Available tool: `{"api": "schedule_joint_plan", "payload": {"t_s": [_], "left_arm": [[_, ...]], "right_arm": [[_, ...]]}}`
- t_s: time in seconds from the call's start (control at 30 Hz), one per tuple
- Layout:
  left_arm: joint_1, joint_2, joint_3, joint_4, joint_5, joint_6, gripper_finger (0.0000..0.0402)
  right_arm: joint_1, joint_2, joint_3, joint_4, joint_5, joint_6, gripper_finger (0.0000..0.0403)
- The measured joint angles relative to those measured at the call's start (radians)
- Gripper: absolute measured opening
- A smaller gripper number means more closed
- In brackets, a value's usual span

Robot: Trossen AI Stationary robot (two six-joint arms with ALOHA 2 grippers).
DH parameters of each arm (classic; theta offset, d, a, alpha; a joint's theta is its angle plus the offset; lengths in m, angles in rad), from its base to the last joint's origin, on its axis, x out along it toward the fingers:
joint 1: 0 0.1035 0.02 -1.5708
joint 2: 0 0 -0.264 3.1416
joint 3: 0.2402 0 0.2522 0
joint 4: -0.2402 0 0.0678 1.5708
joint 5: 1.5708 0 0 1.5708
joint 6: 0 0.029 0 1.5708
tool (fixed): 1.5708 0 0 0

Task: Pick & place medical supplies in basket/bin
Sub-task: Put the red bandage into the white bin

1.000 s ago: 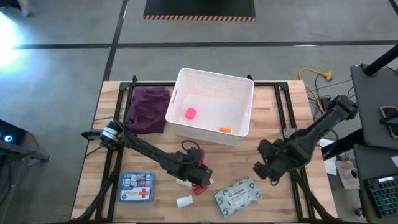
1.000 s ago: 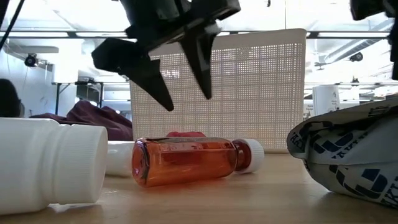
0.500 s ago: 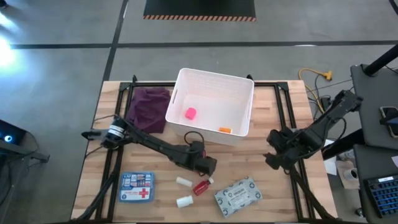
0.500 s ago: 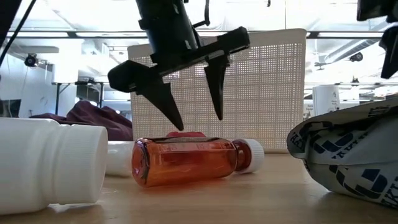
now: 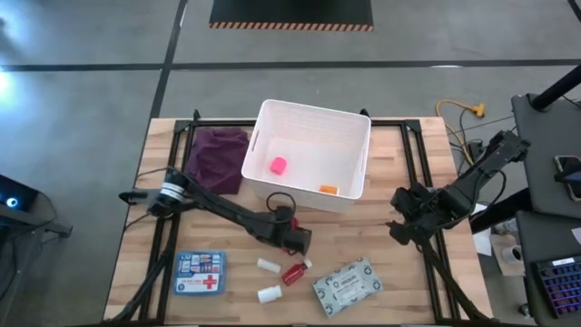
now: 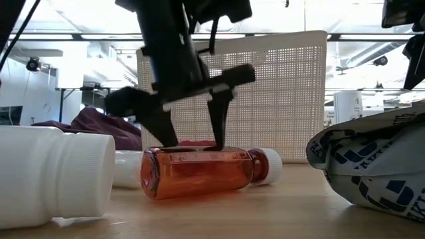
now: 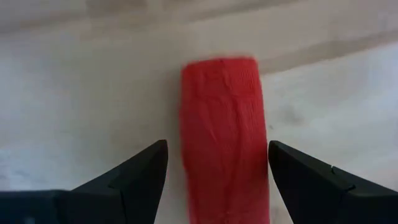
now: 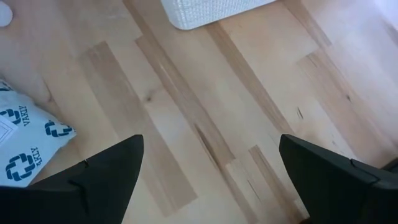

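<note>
The left gripper (image 6: 189,136) had dropped, fingers spread and empty, astride the red tube (image 7: 225,140) at lower centre, below the bin (image 5: 349,195); a grasp looked imminent. The right gripper (image 5: 406,229) waited open.

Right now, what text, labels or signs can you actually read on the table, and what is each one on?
"VAXLY", beside blue emblems: on the patterned packet, right wrist view.
Red cross sign: on the blue-white first-aid box, high view; its other print is too small to read.
Red bottle, white vial, bin: no readable text.
</note>
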Motion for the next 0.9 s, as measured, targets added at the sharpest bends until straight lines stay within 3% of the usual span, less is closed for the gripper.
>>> {"api": "schedule_joint_plan", "payload": {"t_s": [0.27, 0.67, 0.8, 0.9], "left_arm": [[-0.001, 0.029, 0.001, -0.012, 0.063, 0.001, 0.0246], [0.009, 0.026, 0.016, -0.090, 0.029, 0.037, 0.0118], [-0.007, 0.008, 0.079, -0.104, 0.013, 0.082, 0.0103], [-0.043, -0.032, 0.194, -0.119, -0.043, 0.095, 0.0100]], "right_arm": [[-0.001, 0.002, 0.000, -0.005, 0.016, -0.019, 0.0366], [-0.001, 0.000, 0.000, -0.013, 0.036, -0.031, 0.0366], [-0.001, -0.003, 0.000, -0.013, 0.056, -0.040, 0.0366], [-0.001, -0.020, 0.000, -0.016, 0.068, -0.051, 0.0366]]}}
